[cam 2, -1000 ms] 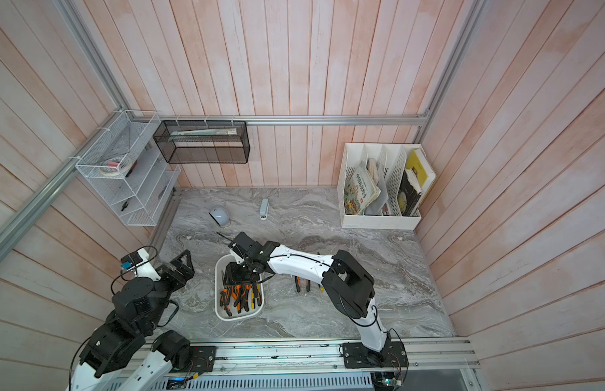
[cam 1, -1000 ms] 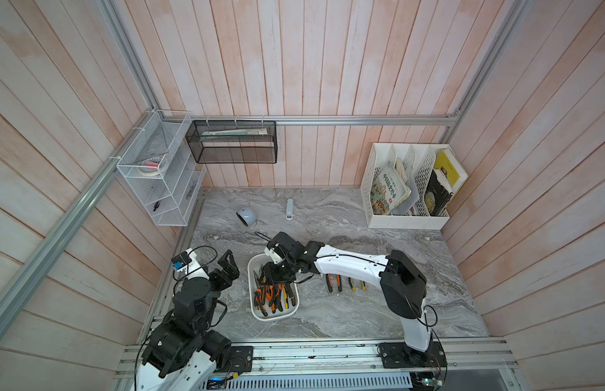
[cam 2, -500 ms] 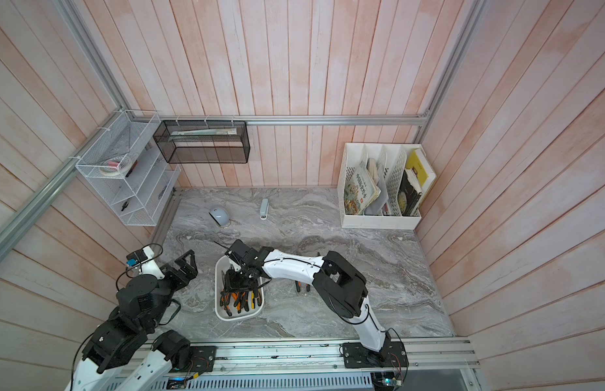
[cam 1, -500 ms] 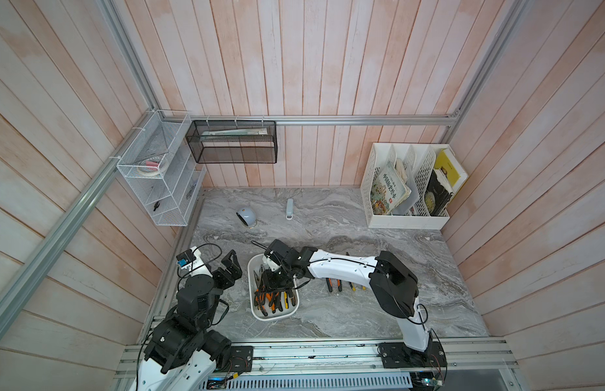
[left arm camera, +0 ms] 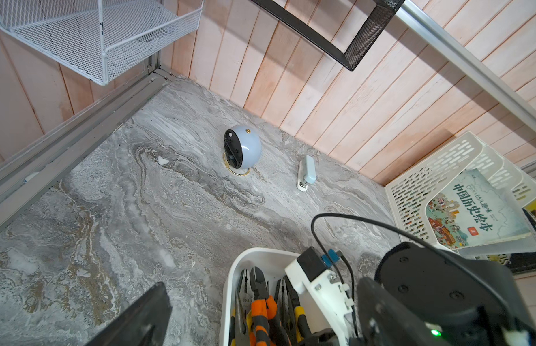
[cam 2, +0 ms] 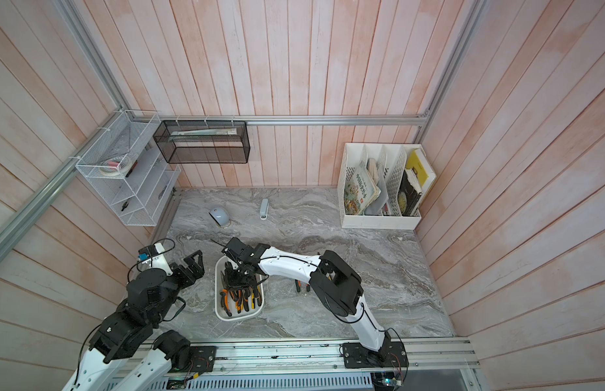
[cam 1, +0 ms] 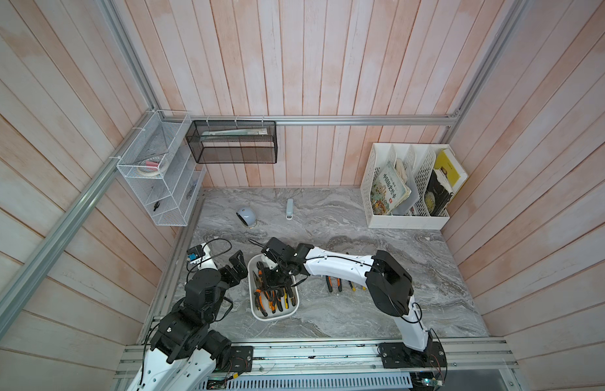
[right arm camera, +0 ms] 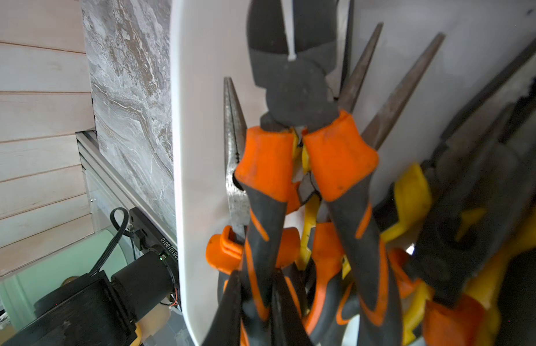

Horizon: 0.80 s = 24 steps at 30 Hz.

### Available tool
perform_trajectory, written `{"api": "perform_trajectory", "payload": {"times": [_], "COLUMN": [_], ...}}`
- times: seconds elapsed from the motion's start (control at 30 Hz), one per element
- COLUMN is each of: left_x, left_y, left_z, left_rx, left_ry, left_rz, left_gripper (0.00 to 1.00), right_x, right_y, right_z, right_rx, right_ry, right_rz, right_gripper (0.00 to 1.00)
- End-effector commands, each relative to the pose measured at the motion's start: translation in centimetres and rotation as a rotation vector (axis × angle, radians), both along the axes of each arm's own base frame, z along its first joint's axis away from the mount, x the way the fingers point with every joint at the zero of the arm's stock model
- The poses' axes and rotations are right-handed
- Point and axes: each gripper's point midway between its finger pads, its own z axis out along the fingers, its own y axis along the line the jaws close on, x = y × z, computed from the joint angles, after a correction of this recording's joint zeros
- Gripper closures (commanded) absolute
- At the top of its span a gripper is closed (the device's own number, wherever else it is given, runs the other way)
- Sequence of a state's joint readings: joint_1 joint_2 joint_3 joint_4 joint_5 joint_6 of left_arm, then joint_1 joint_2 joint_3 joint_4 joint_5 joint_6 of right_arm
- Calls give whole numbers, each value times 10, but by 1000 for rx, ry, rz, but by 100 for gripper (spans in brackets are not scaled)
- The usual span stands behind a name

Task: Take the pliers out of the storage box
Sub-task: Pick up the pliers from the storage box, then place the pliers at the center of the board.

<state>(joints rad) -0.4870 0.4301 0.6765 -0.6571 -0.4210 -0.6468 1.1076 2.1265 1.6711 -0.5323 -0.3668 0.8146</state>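
Observation:
The storage box (cam 1: pixel 272 317) is a shallow white tray at the table's front left, shown in both top views. Several pliers (cam 1: pixel 272 298) with orange or yellow handles lie in it. My right gripper (cam 1: pixel 274 274) reaches down into the box's far half. In the right wrist view its fingers (right arm camera: pixel 230 299) pinch one handle of blunt-nosed orange-and-black pliers (right arm camera: pixel 293 99), which lie on top of the pile beside the box wall (right arm camera: pixel 198 149). My left gripper (cam 1: pixel 238 267) hangs open just left of the box, with nothing between its fingers (left arm camera: pixel 141 320).
Two more pliers (cam 1: pixel 333 283) lie on the table right of the box, partly under my right arm. A grey-blue clock (cam 1: pixel 246 216) and a small stapler (cam 1: pixel 289 209) sit near the back. A white file rack (cam 1: pixel 407 189) stands back right. A wire shelf (cam 1: pixel 159 176) hangs on the left wall.
My right gripper has sunk into the box and its fingers have closed on a pliers handle. The left arm has shifted slightly beside the box, still open.

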Motion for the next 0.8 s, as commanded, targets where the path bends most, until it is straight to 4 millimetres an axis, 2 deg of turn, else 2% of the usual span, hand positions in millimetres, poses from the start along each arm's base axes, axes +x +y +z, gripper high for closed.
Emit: {"api": "perform_trajectory", "payload": {"times": [0.0, 0.17, 0.37, 0.57, 0.77], "left_x": [1, 2, 2, 3, 4], "left_y": [-5, -6, -6, -7, -9], "left_z": [1, 1, 1, 0, -2], "left_rx": [8, 8, 7, 10, 15], "left_ry": [-8, -8, -9, -3, 3], "left_rz": [-29, -32, -32, -38, -42], "left_gripper": [0, 0, 0, 0, 0], "right_x": [10, 25, 37, 45, 50], "right_y": [1, -14, -43, -73, -102], "right_z": [36, 79, 95, 94, 56], "right_rx": [33, 43, 28, 68, 37], "right_ry": [-91, -175, -221, -257, -195], "right_rz": [4, -25, -83, -215, -310], "right_gripper": [98, 100, 100, 100, 100]}}
